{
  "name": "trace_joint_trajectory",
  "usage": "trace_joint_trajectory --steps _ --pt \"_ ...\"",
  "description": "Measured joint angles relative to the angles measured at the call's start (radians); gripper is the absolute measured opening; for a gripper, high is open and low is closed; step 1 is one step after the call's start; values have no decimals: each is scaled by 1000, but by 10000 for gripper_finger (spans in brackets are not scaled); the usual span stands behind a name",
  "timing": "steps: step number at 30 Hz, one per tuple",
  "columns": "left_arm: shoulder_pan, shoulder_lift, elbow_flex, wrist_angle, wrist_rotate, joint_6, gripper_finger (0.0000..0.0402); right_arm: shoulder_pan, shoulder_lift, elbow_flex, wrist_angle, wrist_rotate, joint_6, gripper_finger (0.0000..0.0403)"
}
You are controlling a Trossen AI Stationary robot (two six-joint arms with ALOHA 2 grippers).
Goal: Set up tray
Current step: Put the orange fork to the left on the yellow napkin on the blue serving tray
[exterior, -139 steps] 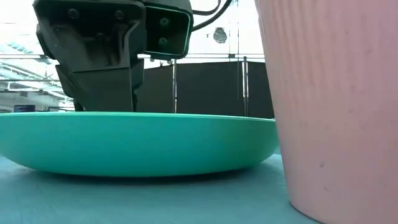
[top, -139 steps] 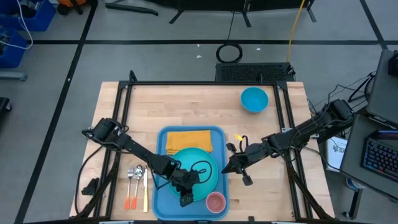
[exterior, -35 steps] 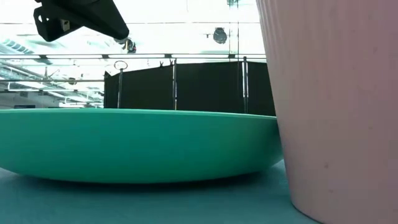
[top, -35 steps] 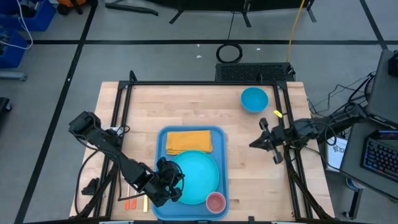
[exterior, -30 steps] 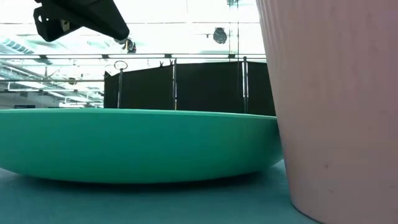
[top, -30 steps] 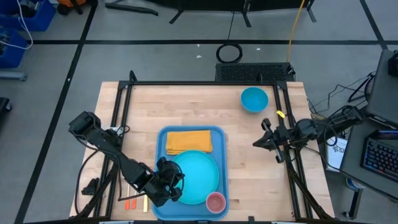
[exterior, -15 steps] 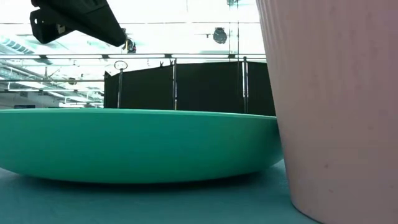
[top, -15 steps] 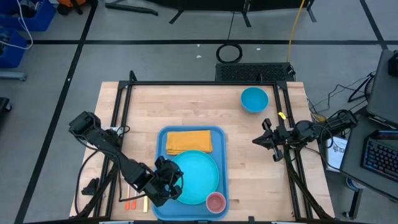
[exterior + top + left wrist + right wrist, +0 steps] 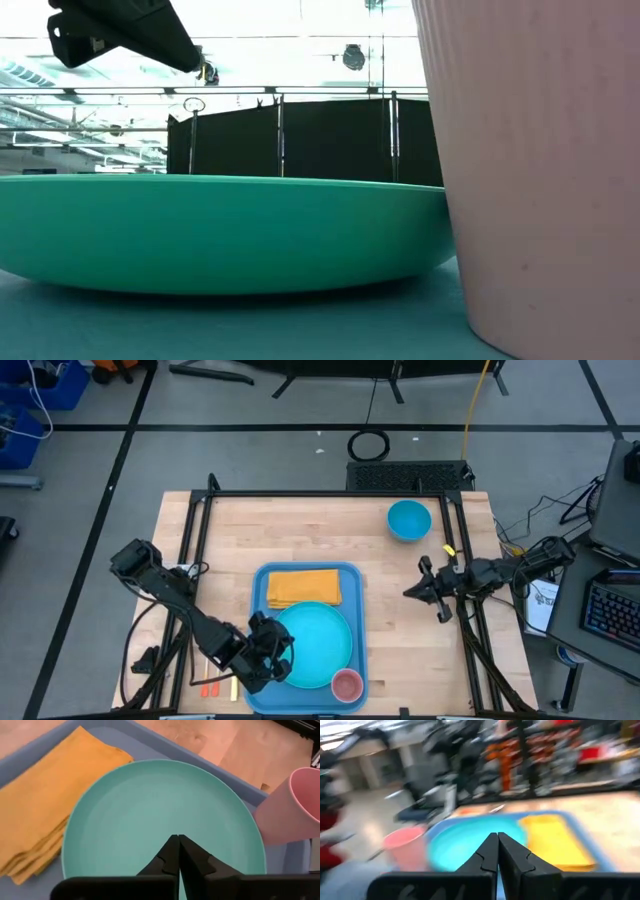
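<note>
Left gripper [image 9: 262, 660]: lower left of centre, fingers together, empty, over the plate [image 9: 318, 644] rim.
Tray [image 9: 352, 575]: centre bottom.
Risk: descending could clip the plate, sliding it into the cup [image 9: 346, 684].
Right gripper [image 9: 412, 591]: right, closed, empty.

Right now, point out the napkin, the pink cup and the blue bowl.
napkin [image 9: 303, 586]: high view, centre of the folded cloth.
pink cup [image 9: 346, 683]: high view, its open mouth.
blue bowl [image 9: 408, 519]: high view, middle of its inside.

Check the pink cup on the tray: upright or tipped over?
Upright. The pink cup stands on the tray with its open mouth up in the high view; the low view shows its wall vertical.
</note>
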Motion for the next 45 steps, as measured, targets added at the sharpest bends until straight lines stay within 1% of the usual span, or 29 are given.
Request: trace_joint_trajectory --steps 3,5,8,10,14,18,20,23,26,31,33,35,36,40,43,45 --pt "3 0 0 1 -14 38 15 0 0 0 -38 -135 23 0" --pt "12 0 0 0 -16 63 23 0 0 -1 -20 -175 22 0" --pt "30 0 0 0 -17 85 23 0 0 -1 -12 -167 21 0" --pt "41 0 0 -1 -15 85 17 -2 0 -1 -8 -145 21 0" --pt "47 0 0 -21 17 83 4 -2 0 -2 -5 -144 11 0" --pt "47 0 0 -27 53 67 17 -2 -1 -2 64 -88 -150 0" --pt "46 -2 0 -39 79 56 26 -3 0 -2 81 -90 -195 0" --pt "40 -6 0 -95 111 -4 29 -3 0 -3 85 -93 -214 0" --pt "45 -6 -1 -159 128 -96 23 -3 1 -3 85 -93 -215 0" --pt "73 -6 -1 -172 144 -155 6 -3 2 -3 84 -93 -215 0" --pt "72 -6 -1 -182 189 -195 4 -3 2 -3 85 -93 -215 0" --pt "65 -6 -1 -183 227 -204 9 -3 2 -3 84 -93 -215 0" --pt "61 -6 -1 -182 227 -214 14 -3 2 -3 85 -93 -215 0" --pt "60 -6 -1 -191 163 -276 30 -3 2 -3 85 -93 -215 0" --pt "58 -5 -1 -209 187 -326 29 -3 2 -3 85 -93 -215 0" --pt "45 -5 -1 -233 205 -388 21 -3 2 -3 84 -93 -215 0"
